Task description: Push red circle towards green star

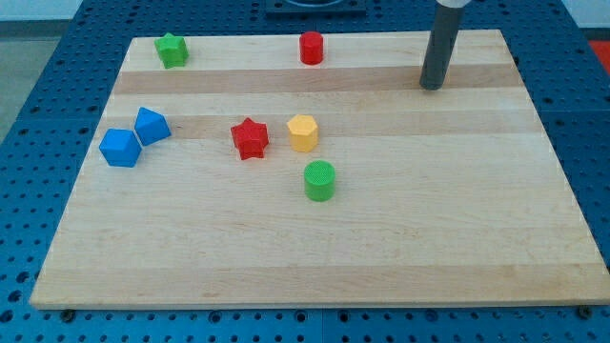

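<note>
Camera view shows the red circle [312, 47] standing near the worktop's [381, 238] top edge, a little to the view's left of centre. Taking that circle as the landmark: the green star [172, 50] sits well apart to its left along the same top strip, so the push has to run leftward, nearly level. My tip [433, 87] rests well to the circle's right and slightly lower in the view, not touching it. That side suits the job, since a shove from the right would send the circle toward the star. It probably needs to rise a touch in the view first to line up, though depth is hard to judge here. No pincer exists on this rod, so there is no spread or pinch to report.

Below the circle lie a yellow hexagon-like block [302, 132], a red star [250, 138] and a green circle [319, 180]. Far to its lower left, two blue blocks [134, 137] stand touching. None lies on the path.
</note>
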`<act>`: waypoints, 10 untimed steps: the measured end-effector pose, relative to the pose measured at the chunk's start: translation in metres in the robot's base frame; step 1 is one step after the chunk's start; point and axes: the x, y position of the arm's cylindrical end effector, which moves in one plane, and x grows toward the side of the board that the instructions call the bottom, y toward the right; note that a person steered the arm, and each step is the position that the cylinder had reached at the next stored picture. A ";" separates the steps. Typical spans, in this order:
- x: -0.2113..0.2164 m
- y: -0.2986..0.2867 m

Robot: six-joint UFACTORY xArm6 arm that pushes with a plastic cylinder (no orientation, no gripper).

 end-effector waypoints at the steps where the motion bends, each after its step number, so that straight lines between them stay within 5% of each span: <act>1: -0.020 0.000; 10: -0.044 0.043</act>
